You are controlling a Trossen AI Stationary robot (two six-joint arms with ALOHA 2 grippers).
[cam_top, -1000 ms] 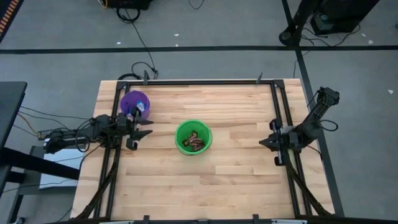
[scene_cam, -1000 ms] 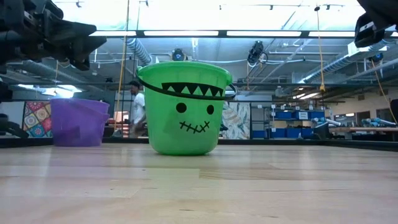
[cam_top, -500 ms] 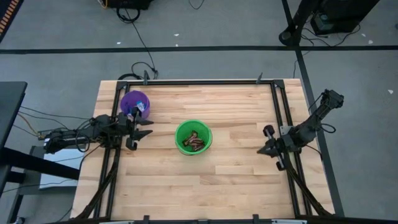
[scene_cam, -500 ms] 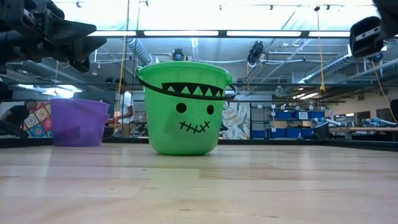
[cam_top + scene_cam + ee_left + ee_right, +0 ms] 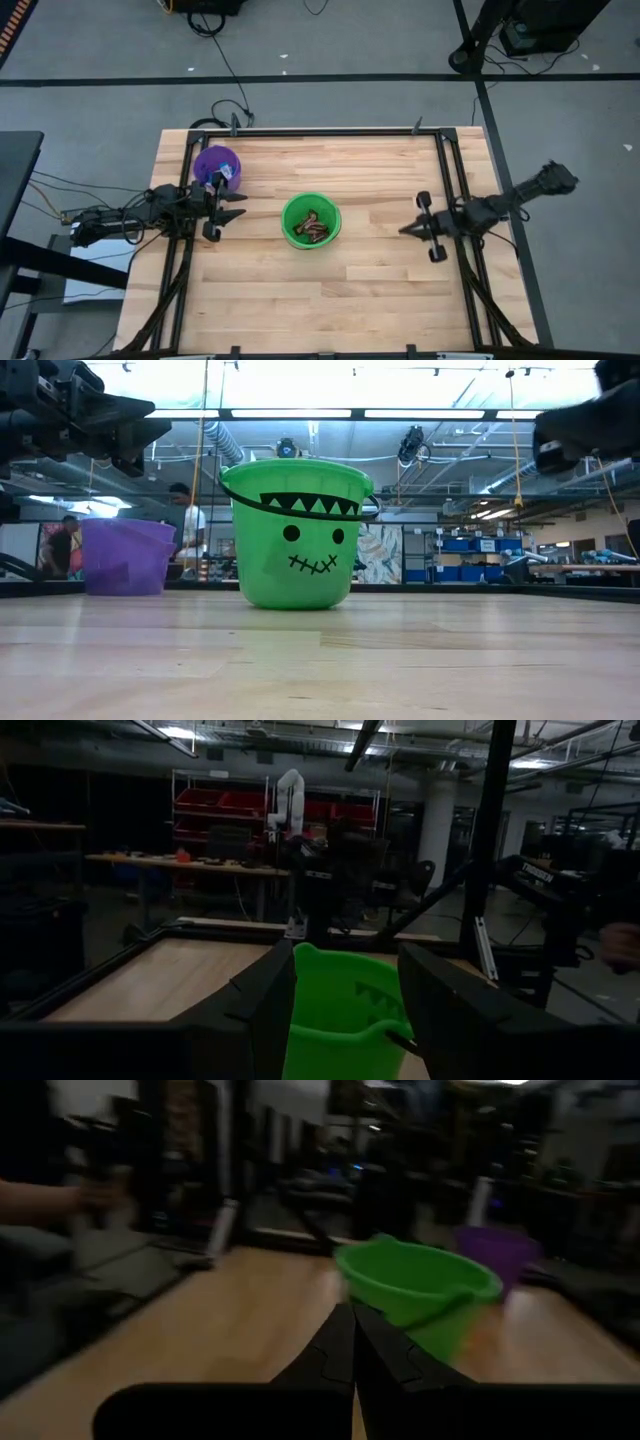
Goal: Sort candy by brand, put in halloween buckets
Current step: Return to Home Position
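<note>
The green bucket [image 5: 311, 221] stands on its base mid-table with dark brown candy [image 5: 316, 229] inside. The purple bucket [image 5: 216, 164] stands near the table's far left, a light blue-and-white candy [image 5: 226, 173] showing at its rim. My left gripper [image 5: 236, 207] hangs open above the table between the two buckets, fingers pointing at the green bucket [image 5: 340, 1010]. My right gripper [image 5: 404, 230] is shut, in the air right of the green bucket [image 5: 420, 1285] and pointing at it. No candy shows on the table itself.
Dark frame rails [image 5: 446, 180] run along the table's left and right sides. Bare wood [image 5: 340, 290] lies on the near side of the green bucket. Beyond the table, people [image 5: 185, 510] show in the room, and a hand [image 5: 60, 1195] shows in the right wrist view.
My right arm has stretched out flatter, and its gripper has moved down and toward the table's left, nearer the green bucket, staying shut. The buckets have kept still. People in the room behind have walked across.
</note>
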